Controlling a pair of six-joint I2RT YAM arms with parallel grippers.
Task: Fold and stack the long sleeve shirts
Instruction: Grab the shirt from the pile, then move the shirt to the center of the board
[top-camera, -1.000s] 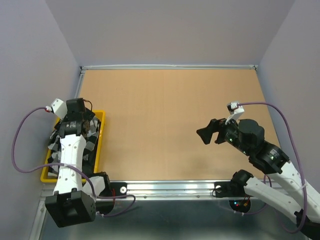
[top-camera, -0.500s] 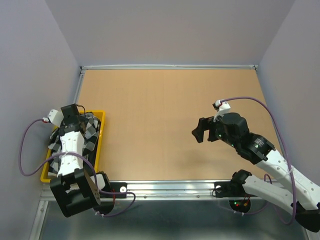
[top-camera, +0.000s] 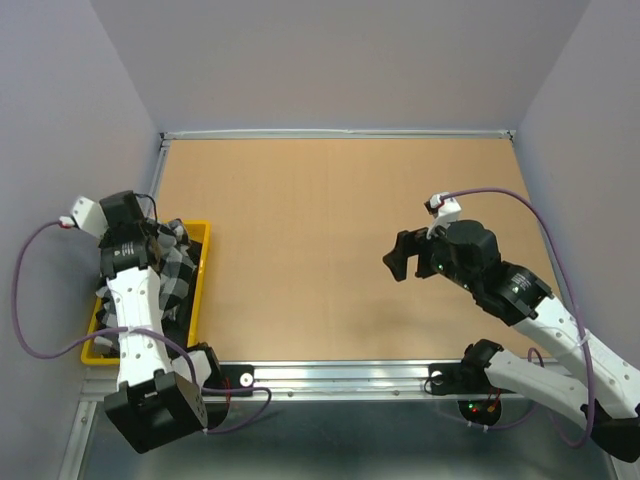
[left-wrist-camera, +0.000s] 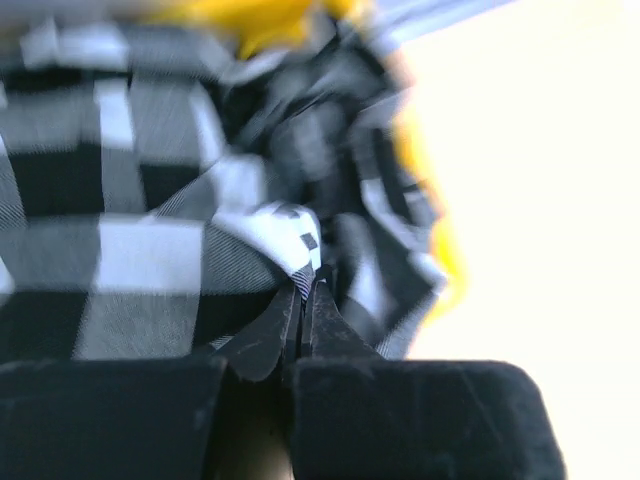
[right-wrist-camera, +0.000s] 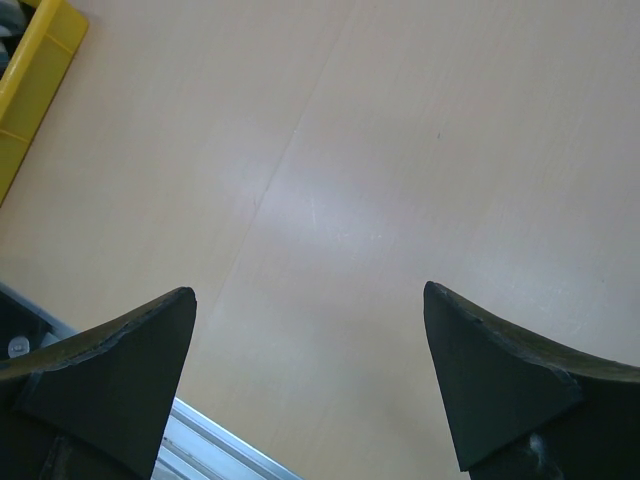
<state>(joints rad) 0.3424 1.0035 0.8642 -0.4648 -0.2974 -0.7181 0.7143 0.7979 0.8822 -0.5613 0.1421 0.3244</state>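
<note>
Table is a bare tan board, grey walls on three sides, a metal rail along the near edge. From the top view, my left arm lies over the yellow bin and hides much of what is inside. A purple cable loops out to the left of it.

The bin sits at the table's left near corner. The checked shirt is bunched in it, folds heaped above the rim on the right side.

Cloth is a large black-and-white check with grey squares between, soft and creased. The wrist view is blurred toward its far edge.

Left gripper: jaws pinched together on a raised fold of the checked shirt, white square at the tips.

Right gripper: jaws spread wide, holding nothing, hanging above bare table right of centre, well apart from the bin.
</note>
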